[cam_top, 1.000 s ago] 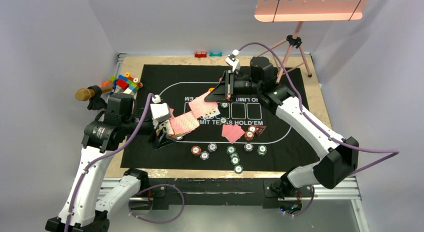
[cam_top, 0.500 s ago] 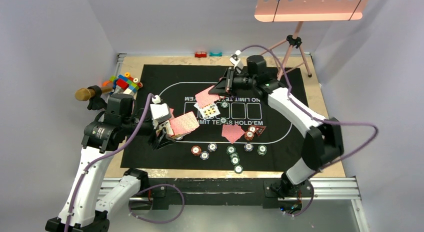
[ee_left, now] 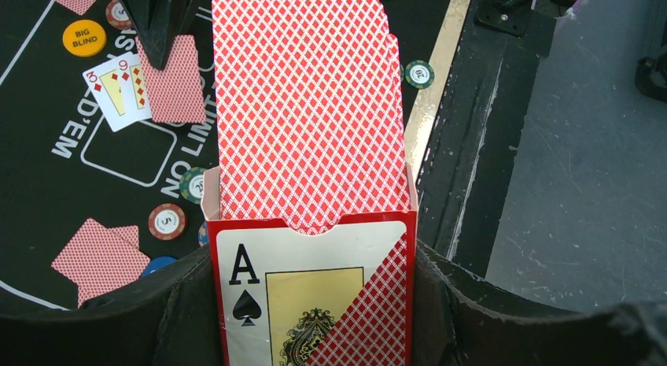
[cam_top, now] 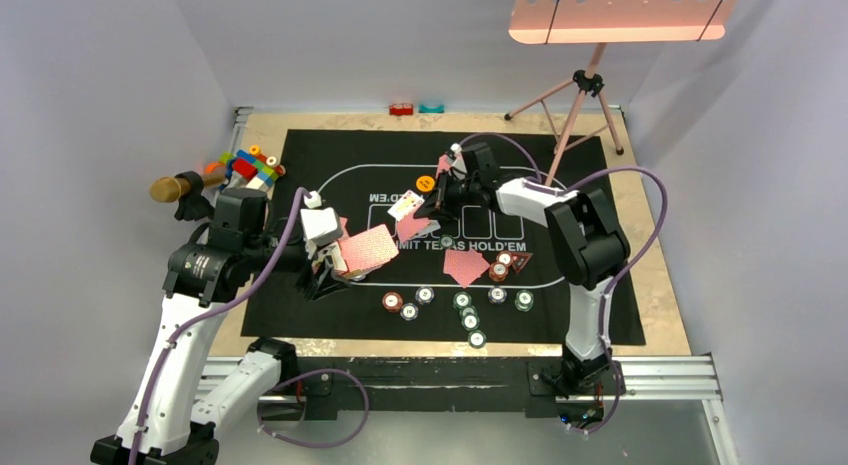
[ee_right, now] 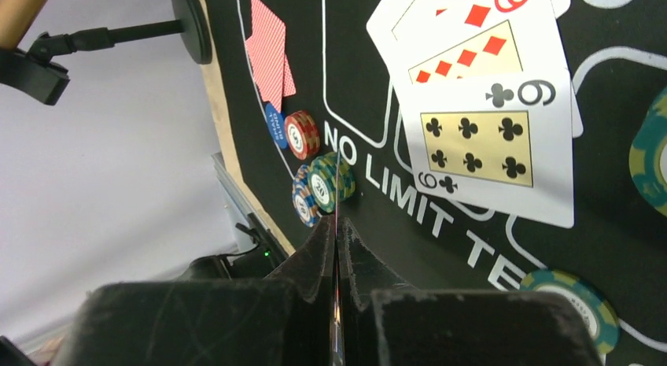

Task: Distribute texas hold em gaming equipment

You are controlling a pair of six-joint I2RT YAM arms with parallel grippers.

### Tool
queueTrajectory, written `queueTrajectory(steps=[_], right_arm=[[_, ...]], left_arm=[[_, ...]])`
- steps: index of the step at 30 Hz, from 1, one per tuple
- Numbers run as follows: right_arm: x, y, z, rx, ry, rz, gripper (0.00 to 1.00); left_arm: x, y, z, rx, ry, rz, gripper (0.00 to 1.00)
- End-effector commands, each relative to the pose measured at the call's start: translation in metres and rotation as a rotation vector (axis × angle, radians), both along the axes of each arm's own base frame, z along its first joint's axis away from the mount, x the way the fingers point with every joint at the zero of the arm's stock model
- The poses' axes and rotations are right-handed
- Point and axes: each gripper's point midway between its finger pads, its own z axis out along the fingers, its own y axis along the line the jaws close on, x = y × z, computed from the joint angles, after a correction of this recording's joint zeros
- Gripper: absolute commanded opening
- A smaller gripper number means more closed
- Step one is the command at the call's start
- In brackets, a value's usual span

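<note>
My left gripper (ee_left: 311, 303) is shut on an open red card box (ee_left: 315, 291) with an ace of spades on its front. A stack of red-backed playing cards (ee_left: 307, 106) sticks out of it, at mat left (cam_top: 366, 250). My right gripper (ee_right: 338, 224) is shut on one playing card seen edge-on; it hovers at mat centre (cam_top: 436, 207) beside face-up cards (ee_right: 488, 138). Striped poker chips (cam_top: 462, 301) line the near side. An orange disc (cam_top: 426, 183), a blue disc (ee_right: 274, 123), a red triangle marker (cam_top: 522, 260) and a face-down card pair (cam_top: 465, 266) lie on the black mat (cam_top: 300, 155).
Colourful toy bricks (cam_top: 245, 167) and a gold-headed microphone (cam_top: 175, 189) sit at the left edge. A pink tripod (cam_top: 585, 85) stands at the far right. Small red (cam_top: 402, 110) and teal (cam_top: 431, 109) pieces rest at the far edge.
My right arm has folded inward and carried its pinched card from the mat's far side down toward the face-up cards at centre. The left arm and card box have stayed still.
</note>
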Motion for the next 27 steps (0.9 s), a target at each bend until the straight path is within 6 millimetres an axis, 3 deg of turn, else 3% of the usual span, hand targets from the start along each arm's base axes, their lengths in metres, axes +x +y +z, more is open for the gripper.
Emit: queueTrajectory(steps=[1, 11, 17, 20, 25, 27], right_arm=[[0.019, 0.015, 0.015, 0.01, -0.119, 0.017, 0.0], [0.004, 0.027, -0.03, -0.107, -0.068, 0.043, 0.0], [0.004, 0.02, -0.039, -0.192, -0.088, 0.053, 0.0], [0.005, 0.01, -0.037, -0.262, -0.11, 0.057, 0.1], [0.0, -0.002, -0.028, -0.33, -0.134, 0.071, 0.49], [-0.003, -0.005, -0.025, -0.343, -0.144, 0.085, 0.58]], left_arm=[[0.002, -0.003, 0.006, -0.026, -0.038, -0.025, 0.0], [0.002, -0.003, 0.007, -0.028, -0.042, -0.024, 0.0], [0.001, -0.004, 0.008, -0.032, -0.041, -0.026, 0.0], [0.0, -0.004, 0.008, -0.034, -0.038, -0.025, 0.0], [0.0, -0.005, 0.009, -0.038, -0.04, -0.027, 0.0], [0.0, -0.004, 0.009, -0.036, -0.039, -0.026, 0.0]])
